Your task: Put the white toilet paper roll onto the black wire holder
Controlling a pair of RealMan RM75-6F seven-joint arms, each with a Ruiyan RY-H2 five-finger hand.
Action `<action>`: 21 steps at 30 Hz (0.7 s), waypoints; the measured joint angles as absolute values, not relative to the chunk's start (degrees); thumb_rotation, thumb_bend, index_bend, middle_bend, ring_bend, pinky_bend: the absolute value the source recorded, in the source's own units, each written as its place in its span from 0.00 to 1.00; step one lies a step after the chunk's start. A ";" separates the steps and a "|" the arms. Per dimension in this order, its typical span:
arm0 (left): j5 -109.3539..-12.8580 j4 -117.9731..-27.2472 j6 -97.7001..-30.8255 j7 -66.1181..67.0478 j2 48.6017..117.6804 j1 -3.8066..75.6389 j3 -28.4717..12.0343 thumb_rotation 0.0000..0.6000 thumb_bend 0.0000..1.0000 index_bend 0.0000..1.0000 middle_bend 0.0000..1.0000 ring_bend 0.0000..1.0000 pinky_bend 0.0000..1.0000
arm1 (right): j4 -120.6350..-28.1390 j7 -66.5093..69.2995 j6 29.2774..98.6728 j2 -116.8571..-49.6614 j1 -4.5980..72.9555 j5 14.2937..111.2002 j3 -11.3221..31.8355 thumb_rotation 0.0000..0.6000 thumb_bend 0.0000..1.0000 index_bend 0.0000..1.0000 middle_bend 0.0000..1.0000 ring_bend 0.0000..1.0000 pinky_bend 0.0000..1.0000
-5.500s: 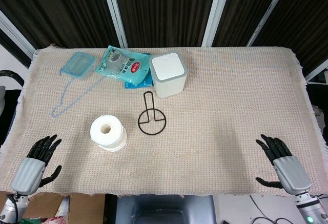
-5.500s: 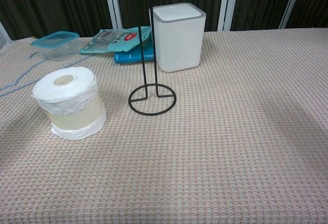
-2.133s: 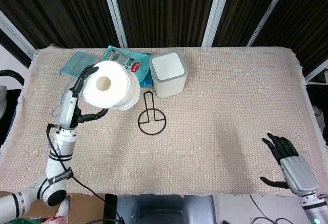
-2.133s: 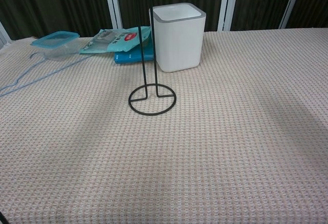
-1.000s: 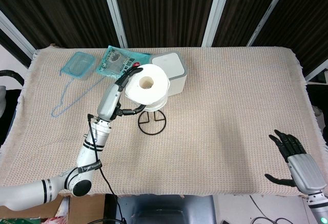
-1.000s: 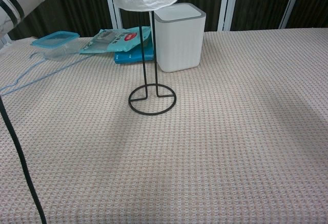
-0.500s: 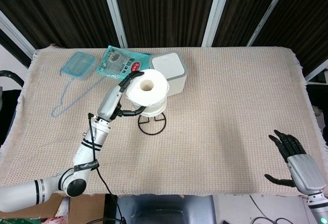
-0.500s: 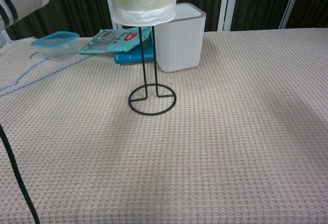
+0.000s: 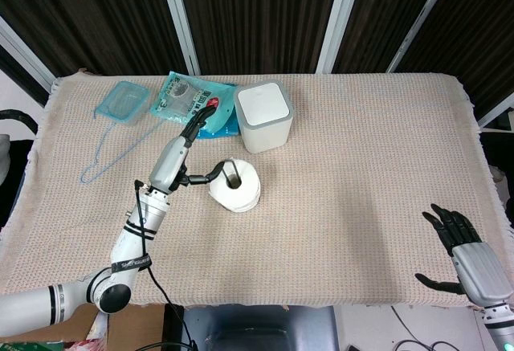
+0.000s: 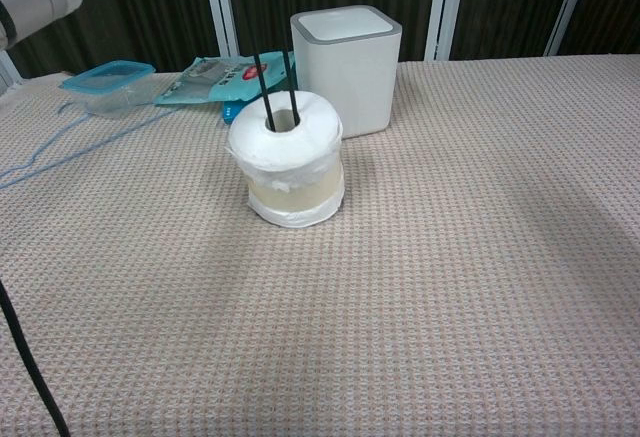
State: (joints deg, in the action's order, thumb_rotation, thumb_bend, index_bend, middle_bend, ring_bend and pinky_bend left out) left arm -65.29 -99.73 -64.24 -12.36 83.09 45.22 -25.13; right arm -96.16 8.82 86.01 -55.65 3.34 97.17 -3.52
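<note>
Toilet paper roll (image 10: 287, 162) sits over the wire holder (image 10: 265, 62), frame centre-left; bin (image 10: 345, 69) directly behind; pouch (image 9: 187, 98) and container (image 9: 120, 101) upper left.

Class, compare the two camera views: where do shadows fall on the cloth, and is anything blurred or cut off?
Head view: even, soft light, a faint shadow beside the toilet paper roll and a broad soft one right of centre; the right hand is cropped at the corner. Chest view: a broad soft shadow darkens the tablecloth at right; the left arm at the top-left corner is cut off and blurred.
</note>
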 measured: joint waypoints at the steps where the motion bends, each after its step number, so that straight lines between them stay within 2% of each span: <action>1: -65.71 -99.91 -64.44 -12.19 82.89 45.05 -24.91 1.00 0.37 0.00 0.00 0.00 0.11 | -96.20 8.75 85.98 -55.63 3.32 97.18 -3.57 1.00 0.14 0.00 0.00 0.00 0.00; 8: -73.37 -101.92 -67.80 -10.09 79.28 41.30 -19.96 1.00 0.40 0.00 0.00 0.00 0.09 | -96.60 7.54 85.05 -55.54 3.42 97.04 -3.81 1.00 0.14 0.00 0.00 0.00 0.00; 14: -85.93 -100.47 -76.51 -7.04 74.33 32.89 -10.12 1.00 0.40 0.00 0.00 0.00 0.06 | -97.24 5.81 84.38 -55.64 3.43 96.93 -4.05 1.00 0.14 0.00 0.00 0.00 0.00; 21: -94.61 -88.11 -89.54 -3.89 72.88 18.78 2.79 1.00 0.40 0.00 0.00 0.00 0.03 | -97.44 2.20 82.92 -56.99 3.70 95.63 -3.69 1.00 0.14 0.00 0.00 0.00 0.00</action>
State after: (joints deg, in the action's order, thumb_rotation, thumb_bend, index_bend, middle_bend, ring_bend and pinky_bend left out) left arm -94.61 -88.11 -89.54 -3.89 72.88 18.78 2.79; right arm -97.44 2.20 82.92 -56.99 3.70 95.63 -3.69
